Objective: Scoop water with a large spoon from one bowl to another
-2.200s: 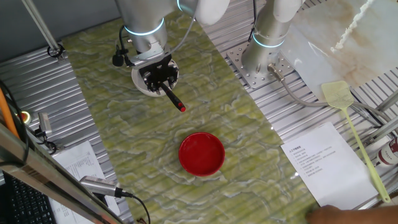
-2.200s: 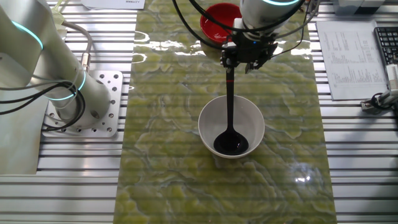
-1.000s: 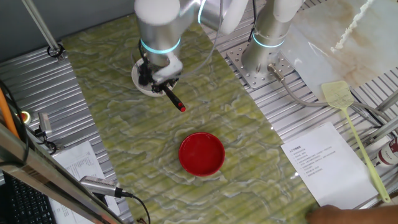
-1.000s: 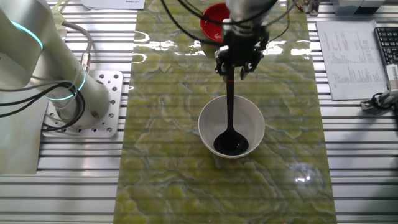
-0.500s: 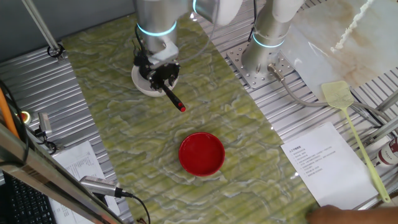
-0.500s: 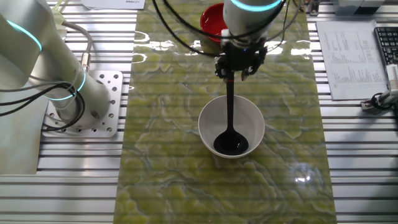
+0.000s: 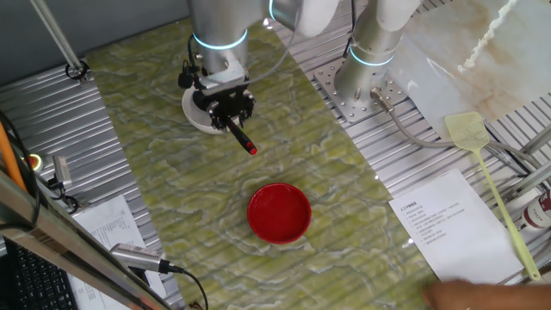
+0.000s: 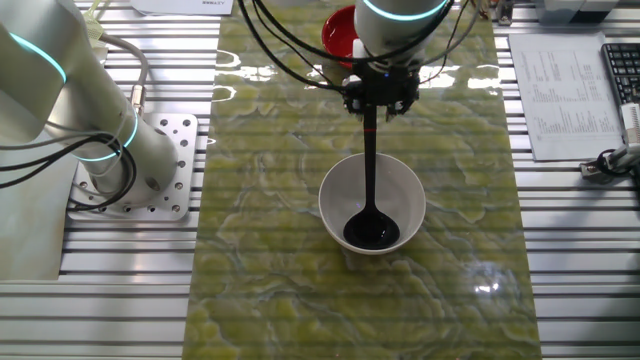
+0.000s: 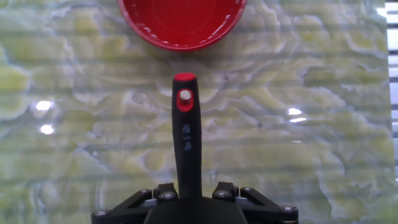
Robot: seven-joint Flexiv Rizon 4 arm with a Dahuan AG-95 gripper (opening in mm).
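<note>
The black ladle (image 8: 369, 160) rests with its scoop in the white bowl (image 8: 332, 190); its handle leans over the rim toward the red bowl (image 8: 340, 30). In the one fixed view its red tip (image 7: 251, 149) sticks out below my gripper (image 7: 228, 110), which hides most of the white bowl (image 7: 191, 120). The red bowl (image 7: 279, 213) sits apart, nearer the front. In the hand view the ladle's handle (image 9: 186, 143) runs between my gripper's (image 9: 189, 194) fingers, with a gap on the right side, and points at the red bowl (image 9: 180, 18). The gripper (image 8: 380, 92) straddles the handle, open.
A second robot arm's base (image 7: 370, 52) stands on the metal table beside the green marbled mat (image 7: 344, 198); it also shows in the other fixed view (image 8: 110, 150). A yellow fly swatter (image 7: 482, 164) and printed sheets (image 7: 443, 224) lie at the right.
My gripper has shifted slightly. The ladle and both bowls have not moved.
</note>
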